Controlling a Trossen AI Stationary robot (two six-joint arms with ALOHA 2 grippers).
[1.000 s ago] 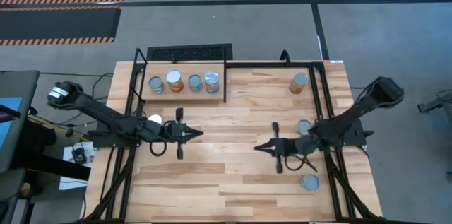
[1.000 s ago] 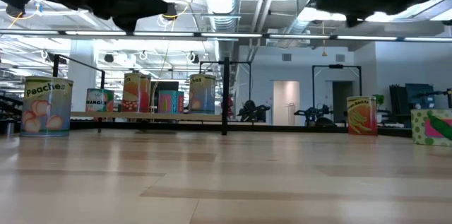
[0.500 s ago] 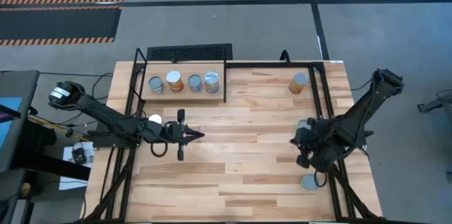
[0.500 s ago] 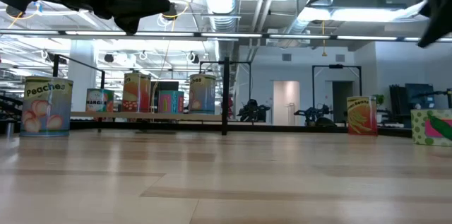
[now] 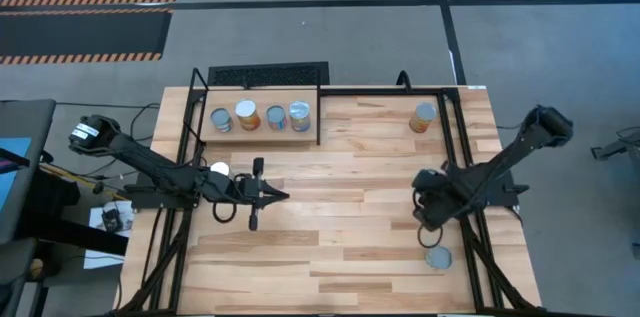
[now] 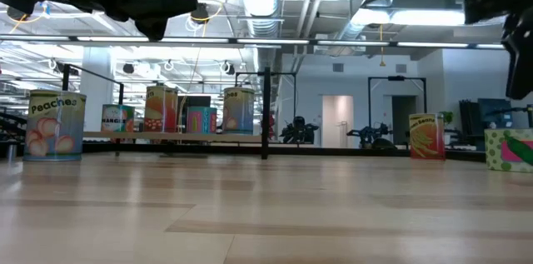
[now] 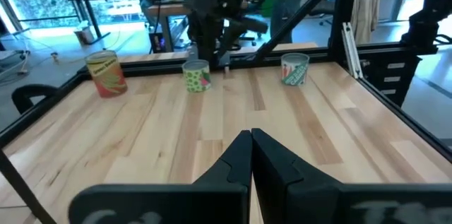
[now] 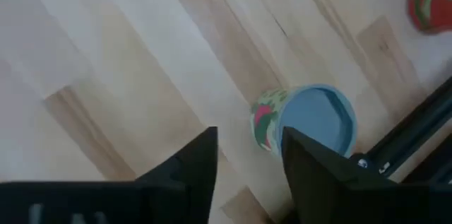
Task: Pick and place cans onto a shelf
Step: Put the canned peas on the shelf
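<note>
Several cans stand on the shelf at the far left, among them an orange one. My right gripper is open and points down near the right edge. Just off its fingertips stands a green-labelled can, untouched and upright on the table. My arm hides this can in the high view. Another can stands nearer the front, and a yellow one at the far right. My left gripper is shut and empty, held level above the table left of the middle.
A white-lidded peaches can stands beside my left arm. Black frame rods run along the table's right, left and far sides, one of them close by the green-labelled can. The planks between the two arms are bare.
My right gripper has swung from the table's middle toward the right edge, turned from level to pointing down, and opened. It now hangs by the green-labelled can. My left arm has kept still.
</note>
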